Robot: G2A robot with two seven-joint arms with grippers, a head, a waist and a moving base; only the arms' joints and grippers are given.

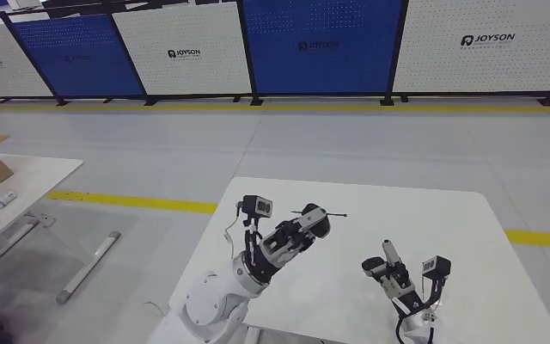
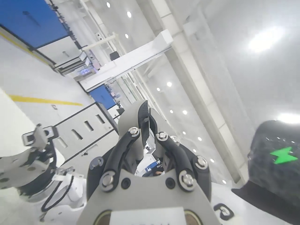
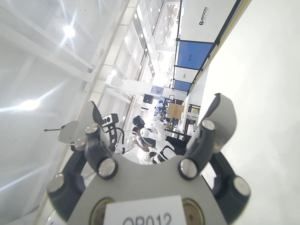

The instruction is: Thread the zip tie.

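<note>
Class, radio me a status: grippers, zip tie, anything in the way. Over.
Left gripper shut on zip tie, held above table. Right gripper open, apart from it. Nothing seen between them.

White table at 6 o'clock in top view. Glossy grey floor around it. Yellow line across floor at 9 o'clock. Blue panels and white perforated panels, black frames, along 12 o'clock. Second white table at 9 o'clock. Bright ceiling lights and white beams overhead.
</note>
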